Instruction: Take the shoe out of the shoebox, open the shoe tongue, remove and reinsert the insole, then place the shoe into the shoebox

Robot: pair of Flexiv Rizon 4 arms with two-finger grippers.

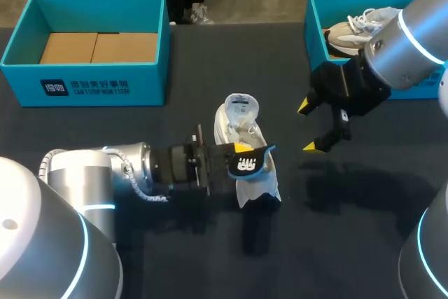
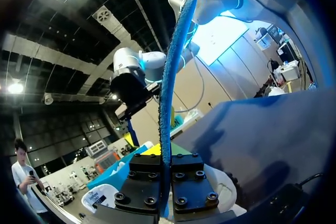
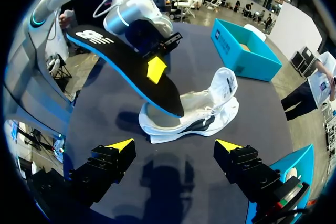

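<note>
A white shoe (image 1: 240,127) lies on the dark table, its tongue raised. My left gripper (image 1: 241,152) is shut on the black, blue-edged insole (image 1: 250,164), holding it just above the shoe's heel end. In the left wrist view the insole (image 2: 170,77) stands edge-on between the left gripper (image 2: 165,179) pads, with the shoe (image 2: 102,198) beneath. My right gripper (image 1: 306,128) hangs open to the right of the shoe, nothing in it. The right wrist view shows the right gripper (image 3: 175,145) short of the shoe (image 3: 194,116), with the insole (image 3: 131,69) tilted over it.
A teal shoebox (image 1: 84,78) lined with cardboard stands at the back left, also seen as the teal shoebox (image 3: 244,51). A second teal box (image 1: 316,26) at the back right holds another shoe (image 1: 353,29), partly behind my right arm.
</note>
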